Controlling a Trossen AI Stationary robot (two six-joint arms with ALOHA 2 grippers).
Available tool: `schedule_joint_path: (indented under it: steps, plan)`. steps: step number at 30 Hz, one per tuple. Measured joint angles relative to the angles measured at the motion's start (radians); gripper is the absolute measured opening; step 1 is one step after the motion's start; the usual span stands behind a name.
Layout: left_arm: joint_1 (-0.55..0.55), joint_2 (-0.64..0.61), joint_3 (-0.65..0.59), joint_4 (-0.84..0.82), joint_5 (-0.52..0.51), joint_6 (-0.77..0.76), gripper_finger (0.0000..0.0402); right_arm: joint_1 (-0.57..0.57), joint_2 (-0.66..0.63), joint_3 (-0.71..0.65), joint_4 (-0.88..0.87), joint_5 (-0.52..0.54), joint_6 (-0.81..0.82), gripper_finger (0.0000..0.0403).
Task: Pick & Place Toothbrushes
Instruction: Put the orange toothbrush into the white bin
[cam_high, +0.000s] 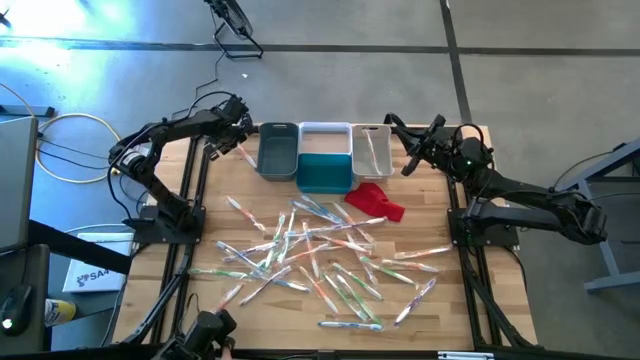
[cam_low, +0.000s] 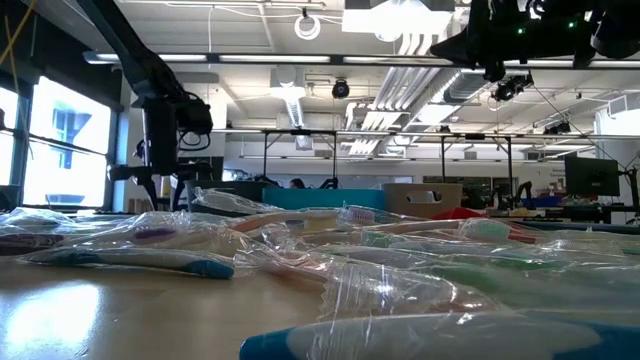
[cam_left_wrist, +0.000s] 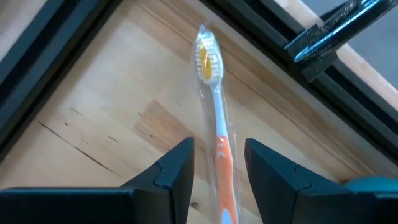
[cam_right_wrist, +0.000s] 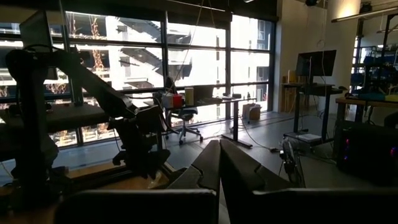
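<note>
At the table's far left corner, the left gripper (cam_high: 238, 143) hovers part open over one orange-handled toothbrush (cam_left_wrist: 219, 134) (wrapped in clear plastic), the brush head pointing away over bare wood, just beside the grey bin (cam_high: 278, 150). Next to that bin stand a teal bin (cam_high: 325, 170) and a white bin (cam_high: 372, 150), with a red cloth (cam_high: 378, 200) close by. Most toothbrushes (cam_high: 320, 255) lie scattered across the table (cam_high: 440, 310). Raised to the right of the white bin, the right gripper (cam_high: 408, 150) waits, jaws clenched on nothing.
</note>
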Motion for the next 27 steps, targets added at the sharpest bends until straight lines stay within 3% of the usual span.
schedule_joint_path:
  steps: [22, 27]
  plan:
    - [-0.018, 0.072, 0.000, 0.032, 0.027, -0.001, 0.0138, 0.000, 0.000, 0.000, -0.003, 0.000, 0.000, 0.0002]
    - [-0.034, 0.080, 0.000, 0.035, -0.015, -0.006, 0.0138, 0.000, 0.000, 0.000, -0.003, 0.004, 0.000, 0.0002]
